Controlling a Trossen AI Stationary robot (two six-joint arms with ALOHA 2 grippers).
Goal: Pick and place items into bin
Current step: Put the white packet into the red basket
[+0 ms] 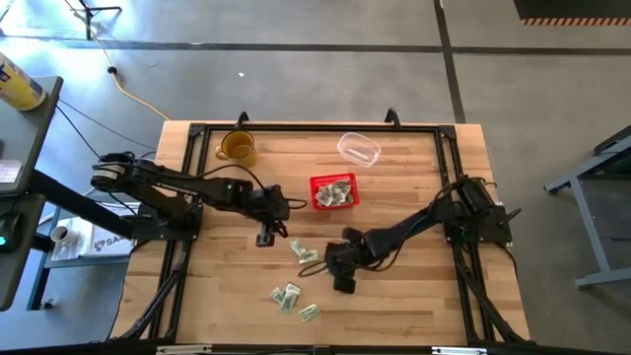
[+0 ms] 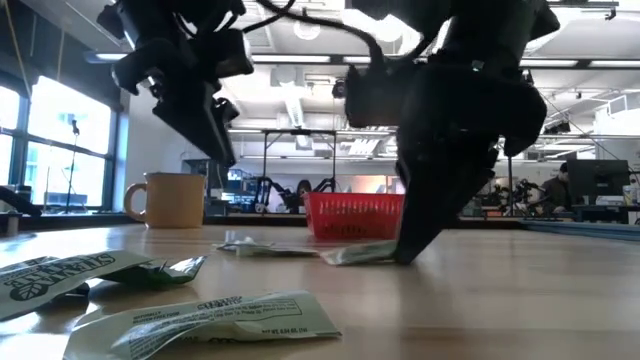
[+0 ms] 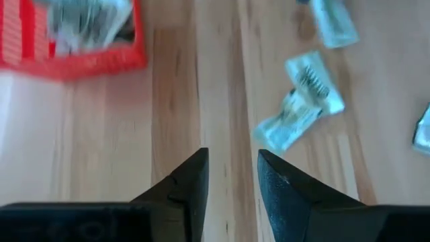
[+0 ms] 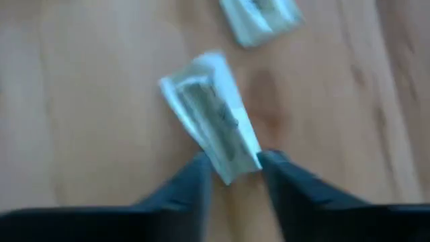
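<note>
The red basket (image 1: 334, 191) stands mid-table with several packets inside; it also shows in the low view (image 2: 355, 215) and the left wrist view (image 3: 74, 54). Loose packets lie flat on the wood toward the near edge (image 1: 301, 247) (image 1: 286, 294) (image 1: 309, 313). My right gripper (image 1: 325, 262) (image 2: 407, 255) is down at the table, open, its fingertips (image 4: 235, 168) astride the near end of one wrinkled packet (image 4: 211, 114). My left gripper (image 1: 266, 240) (image 3: 232, 168) hovers open above bare wood, left of the basket, with packets ahead of it. My right gripper comes at the packet from above, slanting from the table's right, with one finger (image 4: 198, 176) on each side of the packet's near end (image 4: 232, 161). The packet lies flat on the table. Whether the fingers touch it, I cannot tell.
An amber mug (image 1: 238, 148) and a clear plastic container (image 1: 359, 149) stand near the far edge. A black frame (image 1: 296, 127) runs around the table. Bare wood lies between the basket and the loose packets.
</note>
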